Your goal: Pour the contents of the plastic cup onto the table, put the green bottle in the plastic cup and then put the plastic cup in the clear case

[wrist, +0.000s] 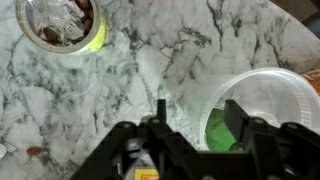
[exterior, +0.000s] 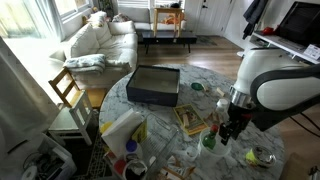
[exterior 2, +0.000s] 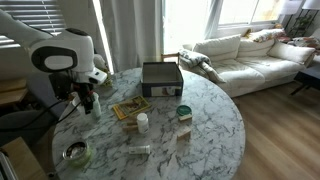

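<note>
In the wrist view the clear plastic cup stands on the marble table at the lower right. The green bottle lies inside it. My gripper is open and straddles the cup's near wall: the left finger is outside the cup, the right finger is inside next to the green bottle. In both exterior views the gripper hangs low over the table edge, and a green patch shows beside it. The case sits open near the table's far side.
A metal-rimmed can with brown scraps stands close by. A book, a small white bottle and a green tin lie mid-table. A sofa and chairs surround the table.
</note>
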Motion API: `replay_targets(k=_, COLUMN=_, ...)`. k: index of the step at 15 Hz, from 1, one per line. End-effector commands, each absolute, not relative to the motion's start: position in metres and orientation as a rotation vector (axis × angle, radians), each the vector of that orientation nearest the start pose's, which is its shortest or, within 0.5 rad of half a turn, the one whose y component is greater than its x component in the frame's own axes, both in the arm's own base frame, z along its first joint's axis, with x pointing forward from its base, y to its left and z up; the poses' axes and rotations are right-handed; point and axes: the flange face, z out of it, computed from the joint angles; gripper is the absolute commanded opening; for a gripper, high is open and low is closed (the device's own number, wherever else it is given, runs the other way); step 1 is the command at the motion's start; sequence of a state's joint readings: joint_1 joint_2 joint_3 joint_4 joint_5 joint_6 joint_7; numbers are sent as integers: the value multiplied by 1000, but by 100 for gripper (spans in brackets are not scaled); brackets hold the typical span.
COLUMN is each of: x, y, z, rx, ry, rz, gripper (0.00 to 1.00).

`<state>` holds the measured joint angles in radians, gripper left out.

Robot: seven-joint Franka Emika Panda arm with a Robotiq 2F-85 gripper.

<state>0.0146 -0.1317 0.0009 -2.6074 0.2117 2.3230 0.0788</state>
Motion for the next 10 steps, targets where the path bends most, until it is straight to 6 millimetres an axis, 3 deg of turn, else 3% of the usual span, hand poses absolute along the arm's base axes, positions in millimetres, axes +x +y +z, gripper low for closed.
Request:
replay_targets(k=1, x=411, y=12, z=279, rx=-2944, ry=348, rz=244, gripper=29)
replay_targets(k=5, x=413, y=8, z=285, rx=-2924, ry=375, rz=240, gripper=1)
replay_targets(k=10, x=419, y=1, z=303, rx=-2904, ry=380, rz=197, gripper=1)
